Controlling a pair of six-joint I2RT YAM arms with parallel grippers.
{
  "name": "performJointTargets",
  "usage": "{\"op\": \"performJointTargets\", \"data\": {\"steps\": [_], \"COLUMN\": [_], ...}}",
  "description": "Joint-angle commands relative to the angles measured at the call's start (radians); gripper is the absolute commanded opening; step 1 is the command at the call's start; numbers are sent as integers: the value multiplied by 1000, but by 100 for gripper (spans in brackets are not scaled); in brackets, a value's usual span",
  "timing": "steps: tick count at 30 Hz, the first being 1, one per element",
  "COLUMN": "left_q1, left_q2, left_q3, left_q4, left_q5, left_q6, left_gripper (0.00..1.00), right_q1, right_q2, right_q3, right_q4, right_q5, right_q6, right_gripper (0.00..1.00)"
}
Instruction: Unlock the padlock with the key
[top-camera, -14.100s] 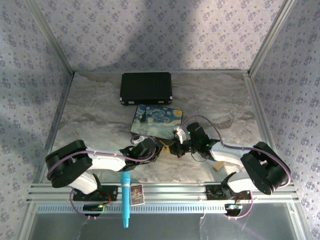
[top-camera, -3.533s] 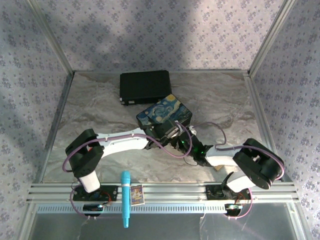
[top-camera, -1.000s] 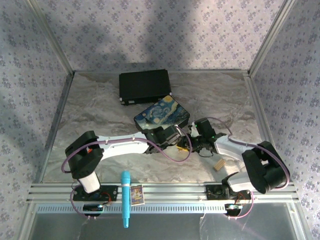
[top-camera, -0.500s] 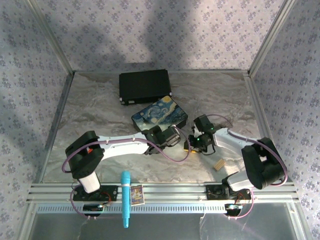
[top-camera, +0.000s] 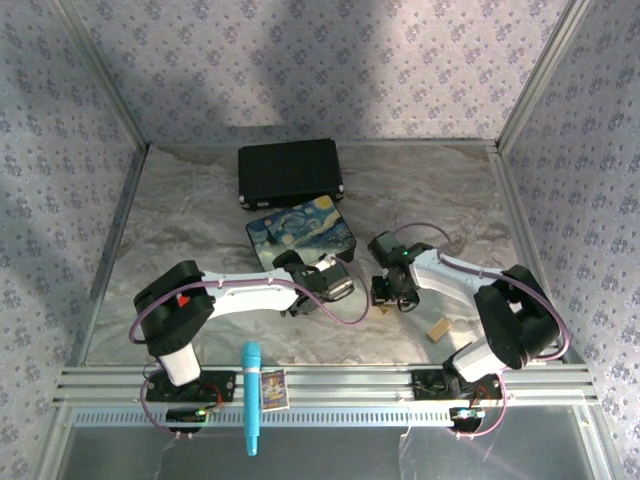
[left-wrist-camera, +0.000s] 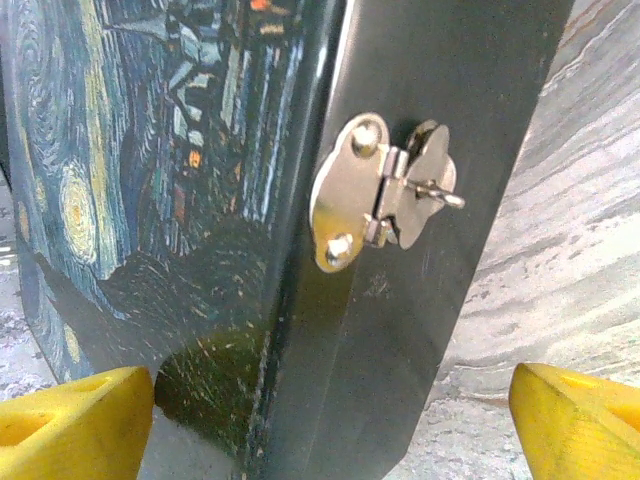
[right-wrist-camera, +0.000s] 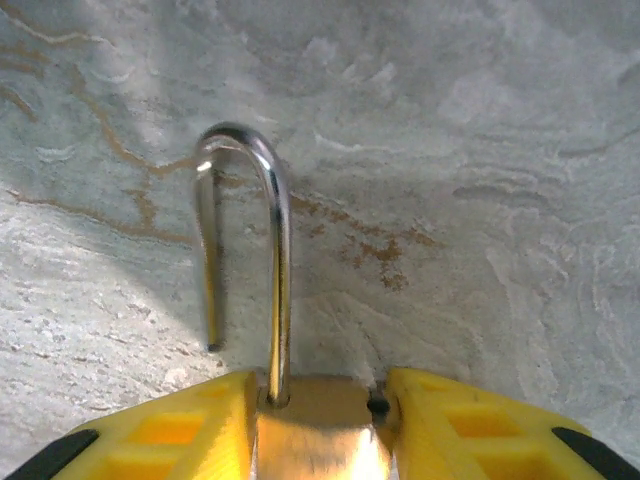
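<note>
Clenches the padlock (right-wrist-camera: 316, 442) in the right tool (right-wrist-camera: 318, 425), shackle (right-wrist-camera: 281, 250) open, left tool (left-wrist-camera: 328, 412) released by the painted box (left-wrist-camera: 150, 180); risks dropping it through a slipping pinch.

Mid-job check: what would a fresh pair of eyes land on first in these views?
The padlock clamped in the right claw: its silver shackle stands open, one leg free of the brass body, over the marble table. Then the silver hasp on the painted box, with nothing hanging through it, facing the open left claw.
</note>
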Motion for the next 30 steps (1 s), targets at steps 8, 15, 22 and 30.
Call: {"op": "performJointTargets", "data": {"steps": [8, 15, 22, 30], "left_q1": [41, 116, 218, 169], "left_q2": [-28, -89, -176, -391], "left_q3": [-27, -62, -121, -206], "left_q4": [-120, -134, -156, -62], "left_q5": [-79, -108, -95, -70], "left_q6": [-113, -144, -212, -208], "left_gripper": [96, 98, 98, 99], "right_q1": [30, 29, 12, -142], "right_q2": [-4, -101, -218, -347], "right_q3": [13, 35, 81, 61], "right_q4": [-44, 16, 31, 168], "right_q5": [70, 59, 118, 175], "right_q6": [18, 13, -14, -98], "right_gripper": [50, 60, 72, 95]}}
